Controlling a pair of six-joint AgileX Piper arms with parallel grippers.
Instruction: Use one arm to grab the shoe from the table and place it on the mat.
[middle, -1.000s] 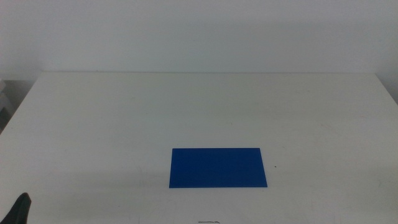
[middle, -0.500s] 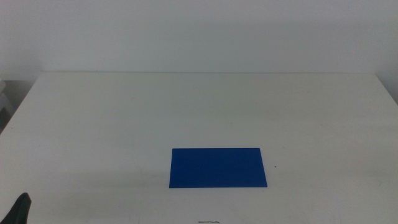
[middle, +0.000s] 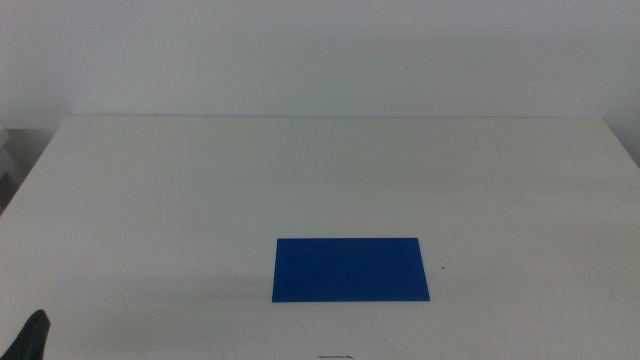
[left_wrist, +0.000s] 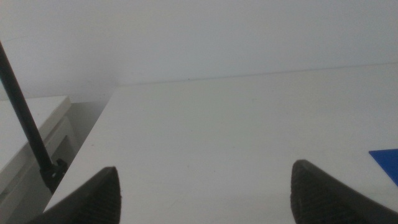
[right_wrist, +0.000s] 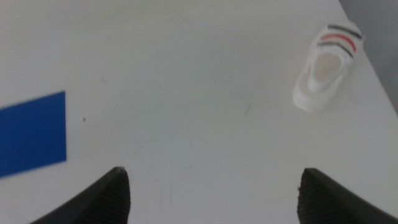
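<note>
The white shoe (right_wrist: 326, 68) with two dark straps and one red strap shows only in the right wrist view, lying on the white table (middle: 300, 180) near its edge; it is out of the middle view. The blue mat (middle: 350, 269) lies flat at the front middle of the table, and its end shows in the right wrist view (right_wrist: 31, 134). My right gripper (right_wrist: 214, 196) is open, above the table between mat and shoe, apart from both. My left gripper (left_wrist: 205, 193) is open and empty at the table's front left corner, where a dark fingertip (middle: 30, 335) shows.
A white cabinet and a thin black rod (left_wrist: 28, 134) stand off the table's left side. A corner of the mat (left_wrist: 387, 163) shows in the left wrist view. The table's right edge runs close beside the shoe.
</note>
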